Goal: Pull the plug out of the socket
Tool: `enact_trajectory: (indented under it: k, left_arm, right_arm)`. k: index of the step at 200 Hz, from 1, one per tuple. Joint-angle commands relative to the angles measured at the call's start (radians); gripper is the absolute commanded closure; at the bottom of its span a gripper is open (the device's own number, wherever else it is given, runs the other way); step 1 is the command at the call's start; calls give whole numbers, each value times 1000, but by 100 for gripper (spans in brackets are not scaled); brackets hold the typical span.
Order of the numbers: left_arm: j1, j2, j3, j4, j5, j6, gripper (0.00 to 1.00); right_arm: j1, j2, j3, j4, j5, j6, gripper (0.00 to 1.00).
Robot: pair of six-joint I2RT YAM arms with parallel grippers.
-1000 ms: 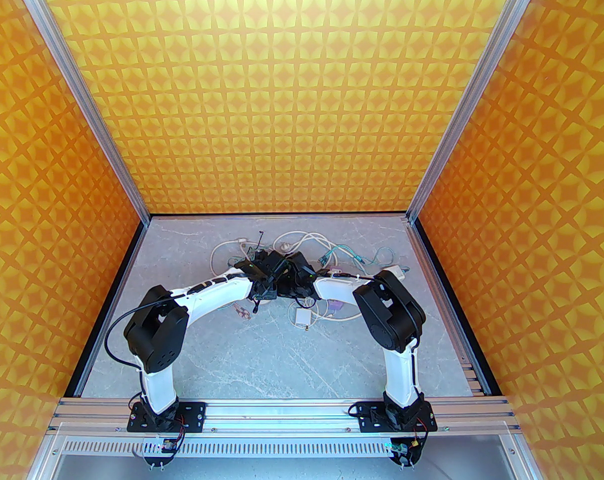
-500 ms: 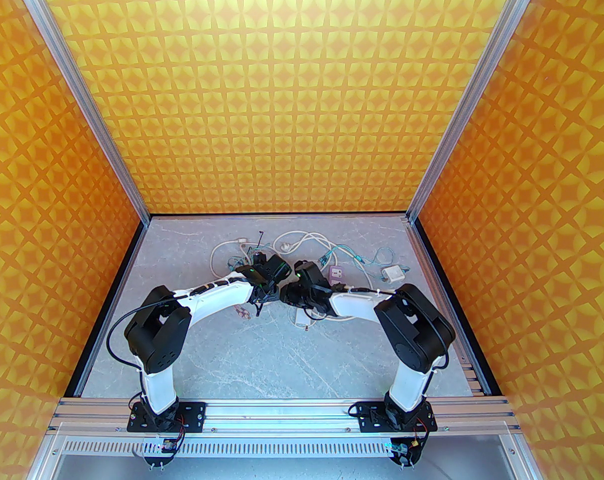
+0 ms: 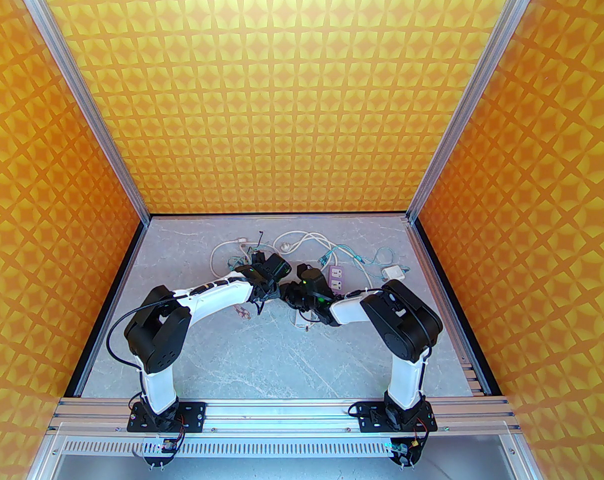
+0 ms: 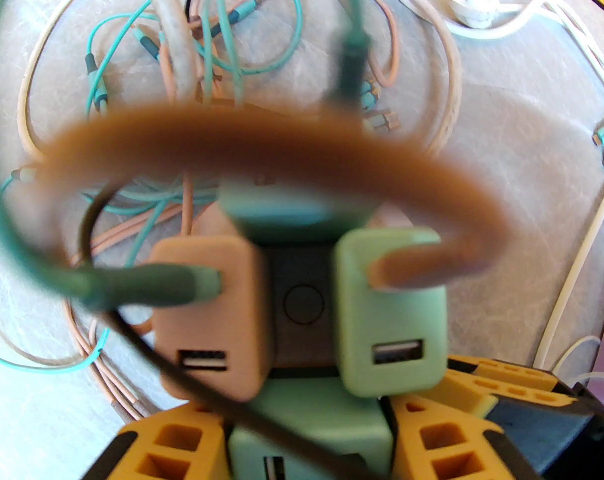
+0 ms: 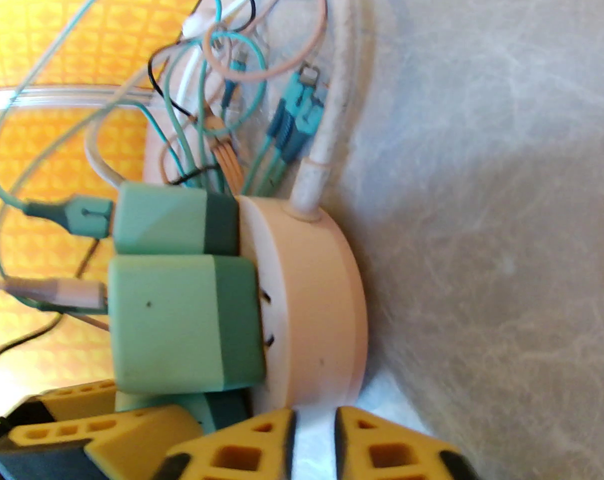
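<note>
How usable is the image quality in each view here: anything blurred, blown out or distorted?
Top external: sharp and evenly lit, though the wide lens splays the frame posts. Left wrist: the peach cable looping at the lens is heavily defocused, the far cables crisper. Right wrist: soft overall, table smeared, orange wall glaring behind the round socket.

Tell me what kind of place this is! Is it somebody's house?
Not a house: probably a robot test booth. A left arm and right arm are bolted to a metal rail, orange patterned panels box in the table, and a tangle of cables lies there.
</note>
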Motion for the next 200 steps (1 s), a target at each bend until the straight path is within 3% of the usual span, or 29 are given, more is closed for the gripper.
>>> enact_trajectory:
  k: [1,42,112,200]
  left_arm:
    - [-14,10,17,8,52,2,71]
    - [-21,21,34,8,58,8,71]
    - [-22,29,66,-5,72,12,72]
    - [-19,-3,131,-56,72,32,71]
  right_arm:
    - [-9,89,-18,207,-46,76,71]
    - [-9,133,9,194,-68,72,70]
    - [-3,142,94,-199,0,-79,75]
    - [6,153,124,-371,74,-154,77]
